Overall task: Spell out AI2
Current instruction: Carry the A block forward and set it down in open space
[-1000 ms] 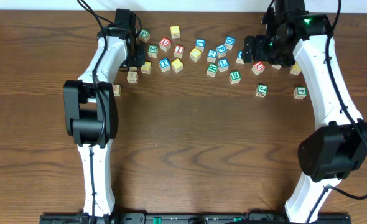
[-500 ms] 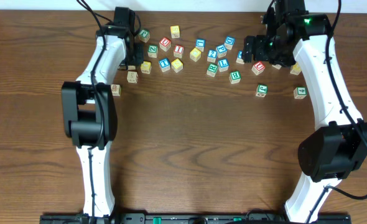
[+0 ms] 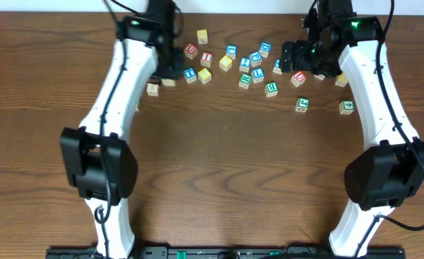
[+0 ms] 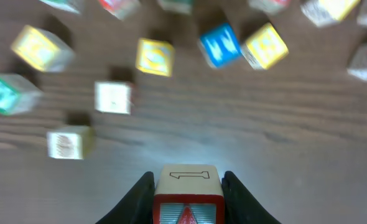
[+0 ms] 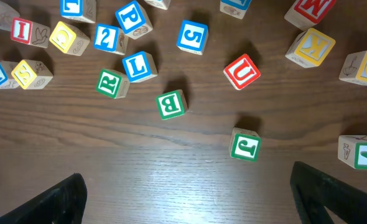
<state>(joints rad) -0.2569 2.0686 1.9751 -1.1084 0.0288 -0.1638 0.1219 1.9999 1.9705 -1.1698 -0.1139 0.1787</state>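
My left gripper [image 4: 188, 182] is shut on a red-edged block [image 4: 188, 194] with an outlined "1" on its top face and a red shape on its front, held above the table. In the overhead view it [image 3: 170, 66] is over the left end of the block scatter and hides the block. My right gripper [image 5: 186, 193] is open and empty, hovering above the right part of the scatter [image 3: 302, 63]. A red I block [image 5: 23, 31] and a blue 2 block [image 5: 106, 37] lie to its left; they also show in the overhead view, I [image 3: 206, 57] and 2 [image 3: 245, 63].
Several letter blocks lie along the table's far side: red U [image 5: 241, 71], green B [image 5: 171, 104], green J [image 5: 244, 145], green 4 [image 5: 361, 152], blue L [image 5: 139, 65], green R [image 5: 112, 83]. The left wrist view is blurred. A tan block [image 3: 152, 89] sits beside the left arm.
My left arm has risen and swung right, with its gripper now over the blocks by the yellow one. The right arm has not moved.
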